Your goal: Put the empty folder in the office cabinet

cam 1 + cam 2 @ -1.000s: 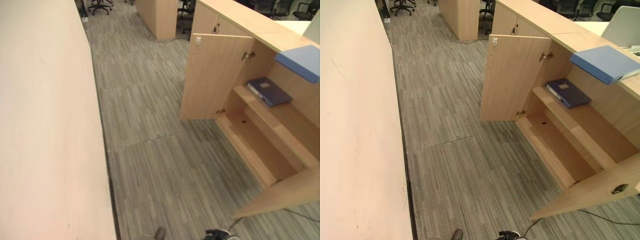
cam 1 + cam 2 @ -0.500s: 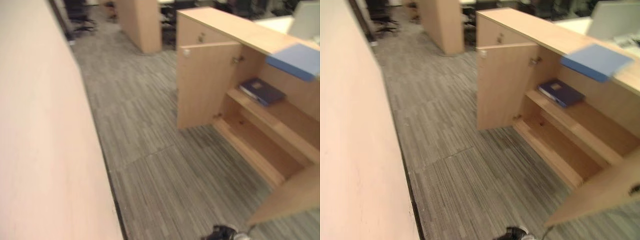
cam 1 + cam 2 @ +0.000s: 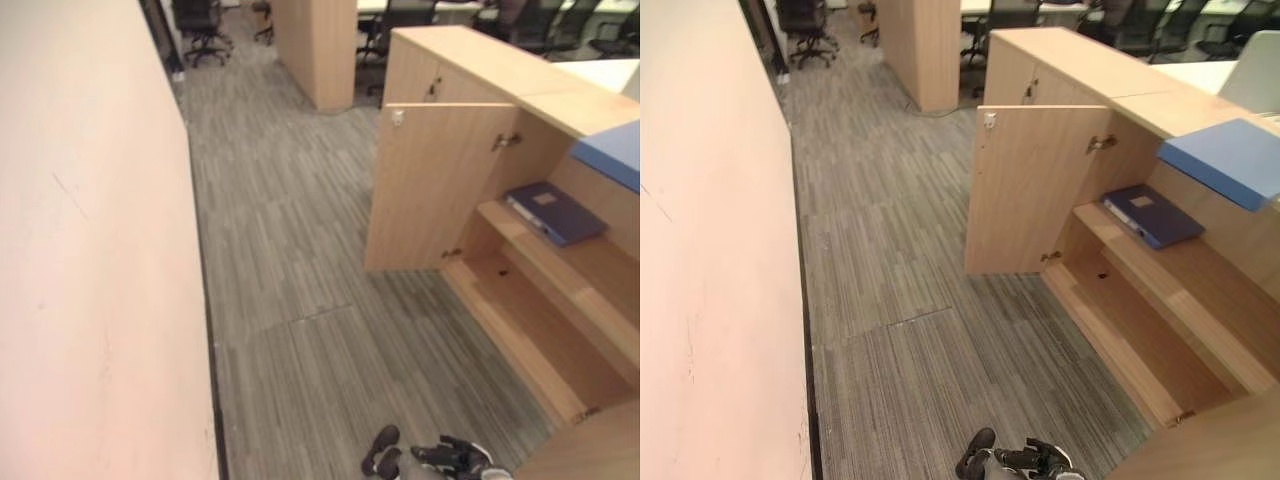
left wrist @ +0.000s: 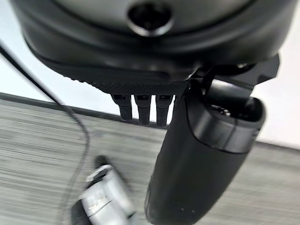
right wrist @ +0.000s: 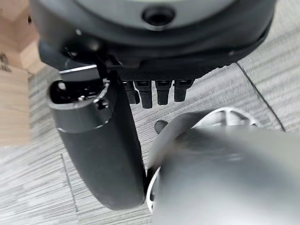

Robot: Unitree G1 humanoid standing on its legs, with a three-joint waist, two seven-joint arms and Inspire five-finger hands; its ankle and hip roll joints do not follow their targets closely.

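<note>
Here the left robot hand (image 4: 201, 154) hangs over the grey carpet floor (image 3: 290, 260) with thumb and fingers straight, holding nothing; the right robot hand (image 5: 101, 154) hangs the same way, slack and empty, beside a corner of pale wood. Neither carries a folder.

Just ahead to the right, the near cabinet door (image 3: 1210, 455) shows as a wedge at the lower corner. Past it the office cabinet (image 3: 1160, 330) stands open, its lower shelf (image 3: 1140, 340) bare. On the upper shelf (image 3: 1200, 270) a dark blue folder (image 3: 1152, 214) lies flat toward the far end. Above it, on the cabinet's worktop (image 3: 1090, 65), a lighter blue folder (image 3: 1225, 160) lies with one edge jutting past the front. The far door (image 3: 1035, 190) stands swung out into the aisle. Further off are a wooden pillar (image 3: 315, 50) and office chairs (image 3: 200, 18). A long pale wall (image 3: 90, 250) runs along the left.

Which folder is the empty one cannot be told; I judge it likely the light blue one, not yet shelved.

Risks: the near door juts into the path, so a reaching right arm could knock it; the overhanging folder could slide off if nudged carelessly.

Compared with a second ago, the camera has swung: the cabinet sits further right, the light blue folder is partly cut off in the left eye view, and the far chairs show more. The folders have not moved.
</note>
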